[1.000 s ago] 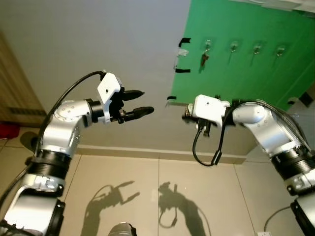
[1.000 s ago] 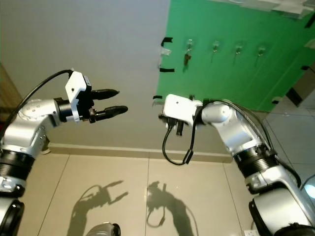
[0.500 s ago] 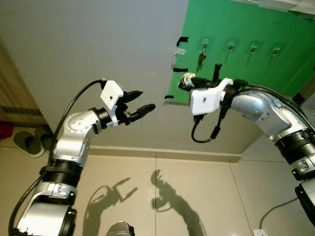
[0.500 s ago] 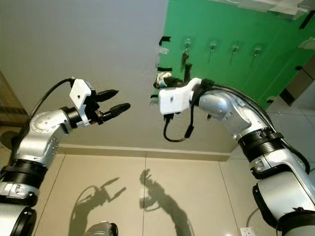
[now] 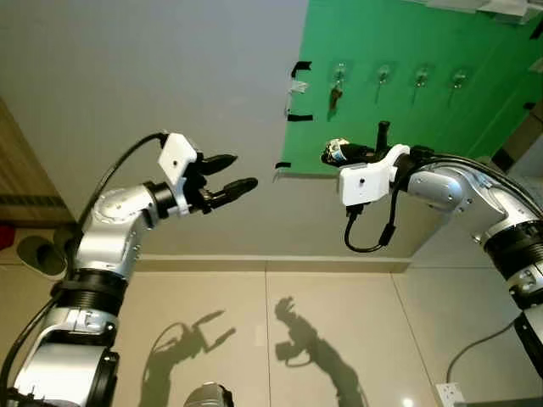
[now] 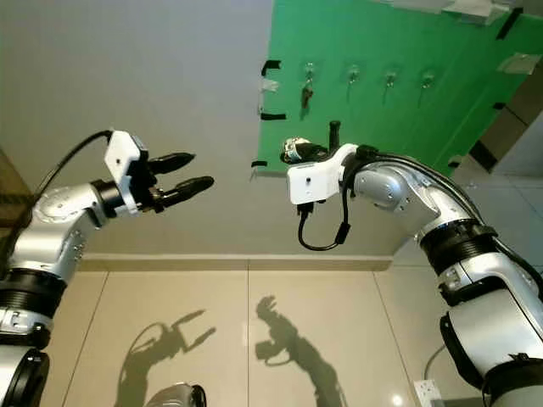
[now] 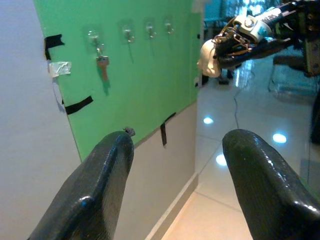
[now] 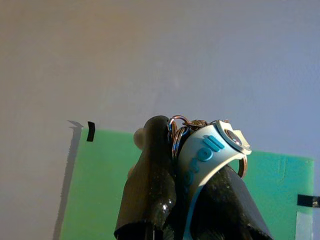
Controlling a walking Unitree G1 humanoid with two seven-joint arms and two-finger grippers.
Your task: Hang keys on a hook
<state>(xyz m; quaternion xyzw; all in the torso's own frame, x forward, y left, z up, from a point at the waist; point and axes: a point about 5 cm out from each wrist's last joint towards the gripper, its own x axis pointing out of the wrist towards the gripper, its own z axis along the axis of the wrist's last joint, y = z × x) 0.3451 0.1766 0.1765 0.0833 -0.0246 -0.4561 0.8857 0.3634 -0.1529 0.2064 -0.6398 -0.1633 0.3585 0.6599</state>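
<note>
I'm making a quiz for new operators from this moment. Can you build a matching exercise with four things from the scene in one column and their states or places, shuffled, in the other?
Things:
1. left gripper
2. right gripper
3. green board
4. key on the leftmost hook

States or places:
A. taped to the grey wall, carrying a row of hooks
B. shut on a key ring with a white and blue tag
C. already hanging
D. open, holding nothing

Pairs: 1-D, 2-B, 3-A, 4-C
</note>
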